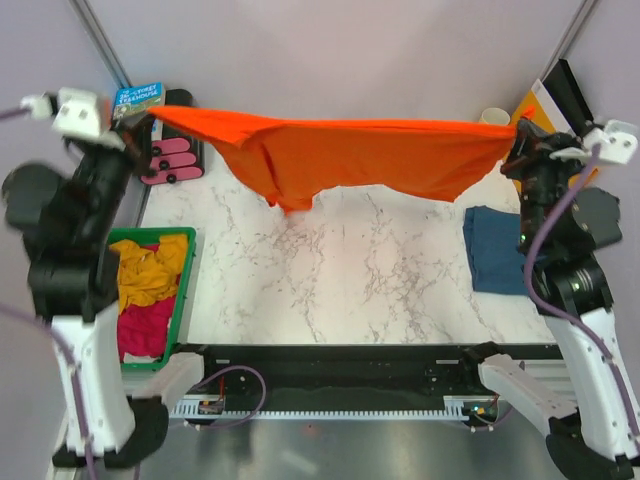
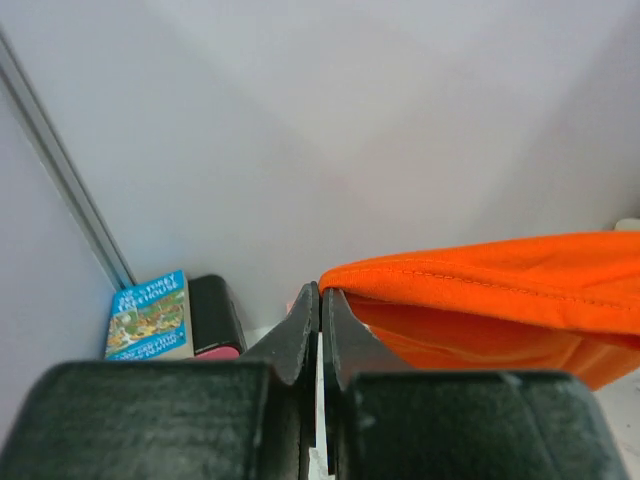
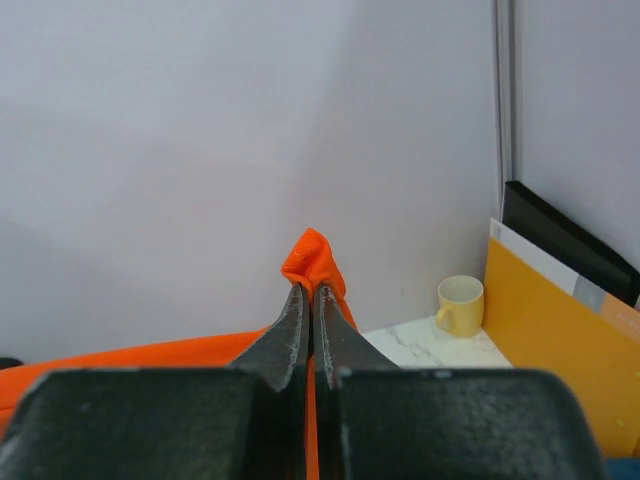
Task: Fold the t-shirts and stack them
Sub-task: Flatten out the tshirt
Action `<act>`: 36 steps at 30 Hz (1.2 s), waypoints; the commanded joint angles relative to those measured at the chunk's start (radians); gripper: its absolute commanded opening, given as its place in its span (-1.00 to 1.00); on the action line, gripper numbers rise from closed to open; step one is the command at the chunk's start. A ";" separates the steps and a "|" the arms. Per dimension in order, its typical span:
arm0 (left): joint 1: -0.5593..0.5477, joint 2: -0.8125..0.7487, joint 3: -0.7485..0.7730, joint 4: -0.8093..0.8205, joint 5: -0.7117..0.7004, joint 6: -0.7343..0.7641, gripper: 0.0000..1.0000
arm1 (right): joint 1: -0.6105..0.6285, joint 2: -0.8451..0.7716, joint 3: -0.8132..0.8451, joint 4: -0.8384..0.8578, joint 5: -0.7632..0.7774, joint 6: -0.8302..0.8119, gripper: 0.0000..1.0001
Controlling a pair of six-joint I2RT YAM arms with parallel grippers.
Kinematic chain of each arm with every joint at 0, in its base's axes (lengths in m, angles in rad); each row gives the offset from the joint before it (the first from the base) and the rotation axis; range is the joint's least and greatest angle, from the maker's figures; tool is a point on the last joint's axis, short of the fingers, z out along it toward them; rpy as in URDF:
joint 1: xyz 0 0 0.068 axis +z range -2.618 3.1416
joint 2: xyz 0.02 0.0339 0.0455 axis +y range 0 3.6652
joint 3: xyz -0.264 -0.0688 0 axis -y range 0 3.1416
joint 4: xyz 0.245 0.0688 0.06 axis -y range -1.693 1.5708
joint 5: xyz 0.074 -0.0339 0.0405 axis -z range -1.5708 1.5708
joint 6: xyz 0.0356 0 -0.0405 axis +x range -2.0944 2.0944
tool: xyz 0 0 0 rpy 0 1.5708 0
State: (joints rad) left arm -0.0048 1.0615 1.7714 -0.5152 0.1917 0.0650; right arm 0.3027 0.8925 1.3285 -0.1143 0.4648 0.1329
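The bright orange-red t-shirt (image 1: 350, 155) hangs stretched in the air across the back of the table, held at both ends. My left gripper (image 1: 150, 115) is shut on its left corner, seen in the left wrist view (image 2: 322, 290) with the cloth (image 2: 500, 295) running off to the right. My right gripper (image 1: 515, 135) is shut on its right corner; in the right wrist view (image 3: 312, 290) a tuft of orange cloth (image 3: 312, 255) sticks out past the tips. The dark denim-blue t-shirt (image 1: 492, 250) lies folded to a rough square at the table's right side.
A green bin (image 1: 183, 300) with yellow and pink cloth stands at the left. A blue book (image 1: 137, 98) and a black-and-pink item (image 1: 172, 160) lie at the back left. A yellow mug (image 1: 494, 117) and an orange-yellow envelope (image 1: 545, 105) stand at the back right.
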 commanded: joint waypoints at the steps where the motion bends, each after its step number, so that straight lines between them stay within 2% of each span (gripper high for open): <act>1: 0.031 -0.144 -0.101 -0.080 -0.041 0.048 -0.96 | 0.027 -0.050 -0.005 -0.123 0.089 -0.090 -1.00; 6: 0.029 -0.261 -0.105 -0.146 -0.072 0.047 -0.96 | 0.027 -0.096 0.000 -0.162 0.097 -0.076 -1.00; 11: 0.029 -0.249 -0.167 -0.125 -0.066 0.058 -0.96 | 0.027 -0.069 -0.078 -0.159 0.118 -0.070 -1.00; 14: 0.029 -0.198 -0.234 -0.056 -0.046 0.071 -0.96 | 0.026 -0.026 -0.150 -0.130 0.135 -0.055 -1.00; 20: 0.031 0.046 -0.339 0.109 0.008 0.091 -0.96 | 0.003 0.138 -0.261 -0.019 0.134 0.010 -1.00; 23: 0.042 0.142 -0.270 0.127 0.020 0.047 -0.96 | -0.024 0.180 -0.241 0.004 0.094 0.056 -1.00; 25: 0.058 0.149 -0.235 0.132 0.037 -0.002 -0.96 | -0.022 0.174 -0.220 0.011 0.049 0.042 -1.00; 28: 0.078 0.129 -0.167 0.121 0.060 -0.045 -0.96 | -0.022 0.149 -0.158 -0.013 0.018 -0.010 -1.00; 32: 0.083 0.092 -0.040 0.026 0.103 -0.083 -0.96 | -0.007 0.117 -0.039 -0.057 -0.018 -0.027 -1.00; 36: 0.081 -0.036 -0.018 -0.038 0.160 -0.113 -0.96 | 0.067 0.066 0.024 -0.105 -0.022 -0.019 -1.00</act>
State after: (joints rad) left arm 0.0669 1.1870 1.6817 -0.5297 0.2890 0.0208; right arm 0.3168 1.0355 1.2549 -0.2089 0.4458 0.1303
